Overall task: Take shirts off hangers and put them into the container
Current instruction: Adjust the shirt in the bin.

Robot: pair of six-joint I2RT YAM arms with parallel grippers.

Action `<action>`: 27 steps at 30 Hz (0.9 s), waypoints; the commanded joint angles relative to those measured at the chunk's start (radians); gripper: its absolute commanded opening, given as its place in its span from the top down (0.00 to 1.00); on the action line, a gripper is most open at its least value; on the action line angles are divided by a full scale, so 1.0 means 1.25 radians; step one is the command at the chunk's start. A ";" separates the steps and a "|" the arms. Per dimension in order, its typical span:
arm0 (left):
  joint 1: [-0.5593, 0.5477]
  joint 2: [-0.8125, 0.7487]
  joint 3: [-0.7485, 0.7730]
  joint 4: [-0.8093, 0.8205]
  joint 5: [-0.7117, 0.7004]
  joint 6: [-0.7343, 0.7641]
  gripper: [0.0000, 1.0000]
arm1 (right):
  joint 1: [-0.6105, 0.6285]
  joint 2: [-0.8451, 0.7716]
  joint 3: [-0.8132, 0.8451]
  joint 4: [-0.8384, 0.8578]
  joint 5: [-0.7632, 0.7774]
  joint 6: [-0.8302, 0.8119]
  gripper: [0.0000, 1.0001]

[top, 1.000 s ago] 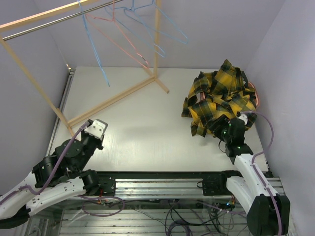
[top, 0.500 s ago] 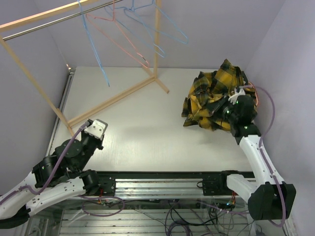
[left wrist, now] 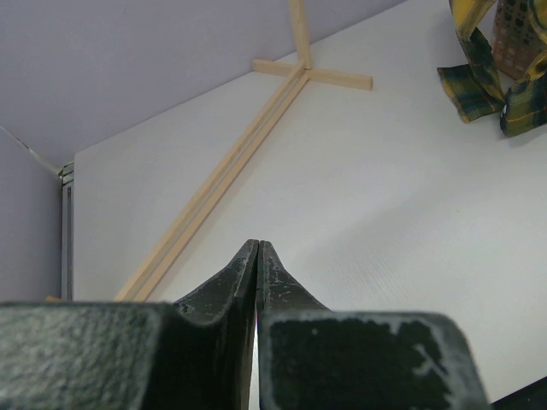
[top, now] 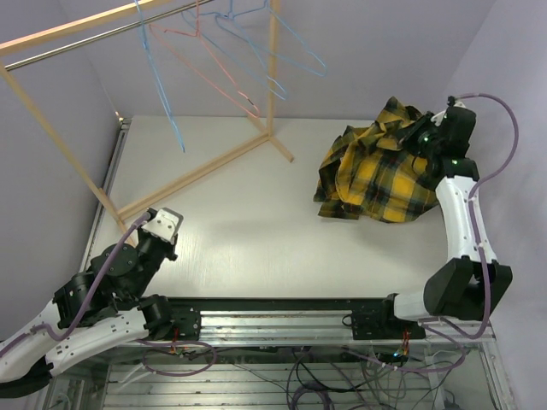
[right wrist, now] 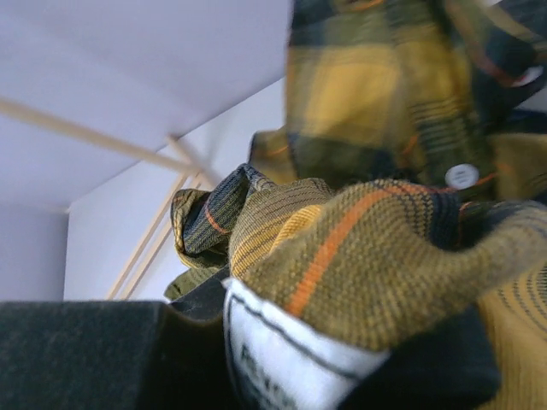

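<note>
**Shirt pinched and raised at the right of the table**

We see from above a pale table (top: 256,231) filling the middle of the frame. A wooden rack (top: 205,166) runs from the upper left down to the table's far centre. At the upper right, a yellow-and-black plaid shirt (top: 376,175) lies bunched in a mound. Its right edge is drawn up toward the right gripper (top: 426,141).

The right wrist view shows that gripper's jaws pressed onto a fold of the plaid. A white label (right wrist: 282,359) is caught between them. The left gripper (left wrist: 257,252), at the lower left of the overhead view, hangs over bare table, its jaws pressed together on nothing.

We judge the step in hand to be getting this shirt into the basket, since it is already off its hanger and gripped. We can find the basket at the upper right edge of the left wrist view, partly behind the shirt. The next move calls for lifting until the trailing cloth clears the rim, then letting go over the opening. The loose hem spread toward the table's centre will likely need gathering in.

Counted, largest first:
- One table.
- One rack.
- One shirt in view.
- One basket.
- Two grippers.
- Hangers (top: 179,137), four as best we can tell: three light blue and one pink. All hang bare at the top of the frame, and their wires cross, so this count is uncertain.
- One label.
</note>
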 commanded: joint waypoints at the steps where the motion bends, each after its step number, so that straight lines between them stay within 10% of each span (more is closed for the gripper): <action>1: -0.003 -0.008 0.002 0.022 -0.015 -0.003 0.87 | -0.051 0.047 0.079 0.040 0.050 0.005 0.96; 15: -0.003 0.001 0.002 0.022 -0.009 0.000 0.87 | -0.109 0.359 0.481 -0.010 -0.008 -0.003 0.96; 27: -0.003 0.006 0.002 0.022 -0.008 0.000 0.87 | 0.036 0.228 0.090 -0.036 0.109 -0.156 0.97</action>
